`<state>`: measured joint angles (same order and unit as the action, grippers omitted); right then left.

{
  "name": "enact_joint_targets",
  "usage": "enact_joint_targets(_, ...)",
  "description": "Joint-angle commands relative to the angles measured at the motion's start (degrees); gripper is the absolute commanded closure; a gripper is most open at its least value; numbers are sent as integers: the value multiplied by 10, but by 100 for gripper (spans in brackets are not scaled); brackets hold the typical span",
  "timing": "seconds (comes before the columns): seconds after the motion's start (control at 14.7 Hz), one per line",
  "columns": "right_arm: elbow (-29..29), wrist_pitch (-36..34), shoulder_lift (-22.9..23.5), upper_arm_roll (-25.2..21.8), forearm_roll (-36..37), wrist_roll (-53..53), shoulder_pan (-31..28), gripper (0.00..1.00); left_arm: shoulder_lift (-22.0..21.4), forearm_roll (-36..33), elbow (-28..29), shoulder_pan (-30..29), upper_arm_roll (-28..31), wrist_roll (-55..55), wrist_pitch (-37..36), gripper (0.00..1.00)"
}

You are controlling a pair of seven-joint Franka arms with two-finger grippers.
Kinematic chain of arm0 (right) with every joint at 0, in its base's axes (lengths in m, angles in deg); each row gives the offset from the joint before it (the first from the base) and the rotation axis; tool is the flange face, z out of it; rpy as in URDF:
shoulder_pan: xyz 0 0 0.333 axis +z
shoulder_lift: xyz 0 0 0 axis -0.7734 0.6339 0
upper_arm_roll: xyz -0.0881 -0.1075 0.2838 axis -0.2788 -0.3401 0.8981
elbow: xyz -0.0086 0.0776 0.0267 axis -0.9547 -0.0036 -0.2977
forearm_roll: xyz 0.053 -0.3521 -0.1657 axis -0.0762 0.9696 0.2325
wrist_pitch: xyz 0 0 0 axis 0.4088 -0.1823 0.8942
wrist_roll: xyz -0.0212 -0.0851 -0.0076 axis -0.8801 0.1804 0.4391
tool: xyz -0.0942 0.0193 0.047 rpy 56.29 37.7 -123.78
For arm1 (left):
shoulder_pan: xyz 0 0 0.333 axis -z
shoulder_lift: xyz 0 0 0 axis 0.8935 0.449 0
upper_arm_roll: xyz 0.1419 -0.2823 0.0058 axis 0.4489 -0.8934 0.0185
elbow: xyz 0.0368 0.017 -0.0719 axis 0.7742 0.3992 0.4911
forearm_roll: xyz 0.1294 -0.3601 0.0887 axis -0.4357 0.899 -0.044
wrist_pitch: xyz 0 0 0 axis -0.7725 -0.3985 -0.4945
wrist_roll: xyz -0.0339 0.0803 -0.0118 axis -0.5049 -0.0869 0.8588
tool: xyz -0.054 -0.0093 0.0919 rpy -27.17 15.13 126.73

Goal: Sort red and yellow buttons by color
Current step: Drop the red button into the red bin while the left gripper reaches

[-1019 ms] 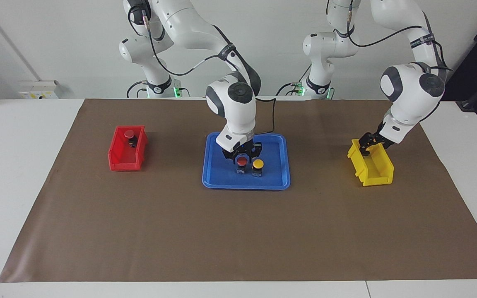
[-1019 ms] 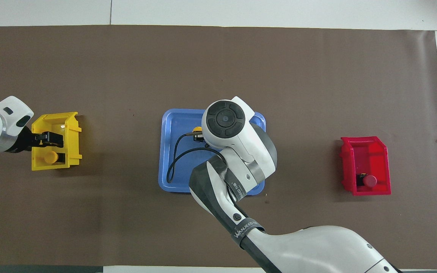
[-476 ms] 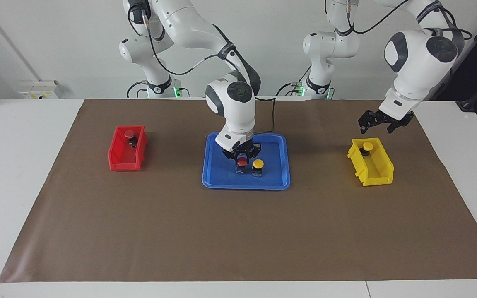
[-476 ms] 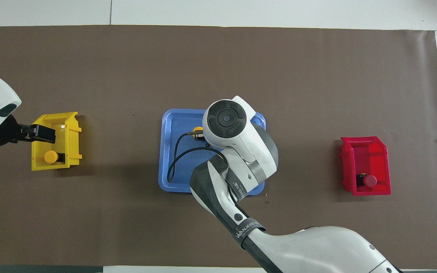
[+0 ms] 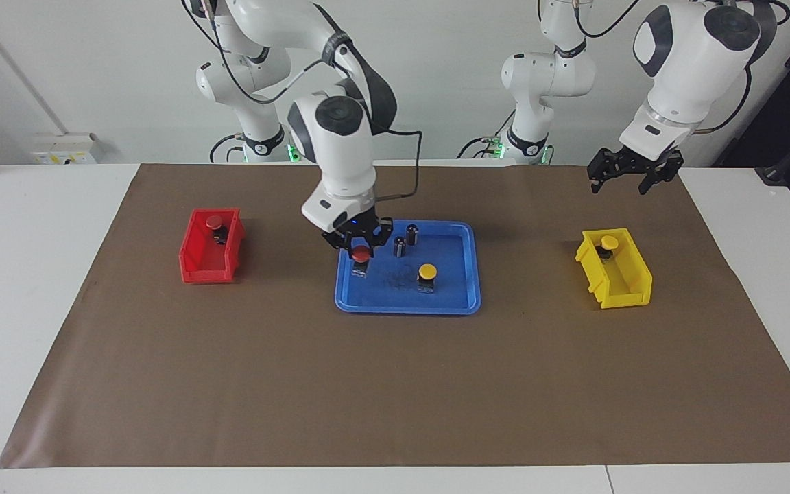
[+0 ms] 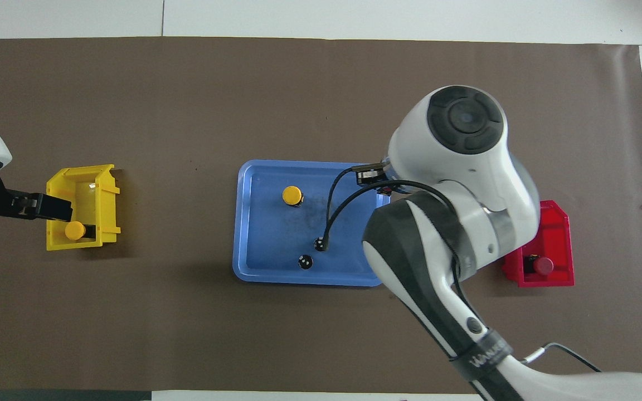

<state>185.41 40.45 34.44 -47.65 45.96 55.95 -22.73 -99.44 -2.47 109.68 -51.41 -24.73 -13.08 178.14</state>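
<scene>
My right gripper (image 5: 359, 247) is shut on a red button (image 5: 361, 255) and holds it up over the blue tray's (image 5: 467, 302) edge toward the right arm's end; in the overhead view the arm hides both. A yellow button (image 5: 426, 272) (image 6: 292, 195) stands in the tray (image 6: 243, 223). Another red button (image 5: 214, 221) (image 6: 545, 265) lies in the red bin (image 5: 196, 267) (image 6: 549, 234). Another yellow button (image 5: 609, 242) (image 6: 75, 230) lies in the yellow bin (image 5: 625, 285) (image 6: 84, 192). My left gripper (image 5: 620, 180) (image 6: 48, 207) is open and empty, raised over the yellow bin.
Two small dark cylinders with silvery tops (image 5: 400, 245) (image 5: 412, 235) stand in the tray, nearer to the robots than the yellow button; they also show in the overhead view (image 6: 319, 243) (image 6: 305, 262). A brown mat (image 5: 395, 384) covers the table.
My right gripper has lifted the red button off the tray and carried it toward the red bin. My left gripper rose from the yellow bin.
</scene>
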Motion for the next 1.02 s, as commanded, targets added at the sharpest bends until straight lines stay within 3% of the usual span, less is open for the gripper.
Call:
enact_joint_targets(0.0, 126, 12, -111, 7, 1, -100, -74, 71, 2, -13, -40, 5, 2, 9, -37, 0)
enact_joint_targets(0.14, 205, 29, -179, 7, 0, -208, -143, 71, 6, -12, -66, 4, 3, 8, -51, 0)
enact_joint_targets(0.27, 252, 37, -216, 7, -1, -302, -213, 71, 6, -10, -65, 5, 3, 7, -47, 0)
enact_joint_targets(0.48, 278, 52, -228, 7, -8, -368, -265, 71, 12, 16, -60, 8, -1, -15, -31, 0)
enact_joint_targets(0.68, 322, 87, -237, 6, -8, -419, -294, 71, 35, 23, -56, 61, -6, -95, 11, 0)
enact_joint_targets(0.95, 348, 128, -228, 6, -13, -436, -312, 71, 98, 33, -60, 159, -6, -218, 79, 0)
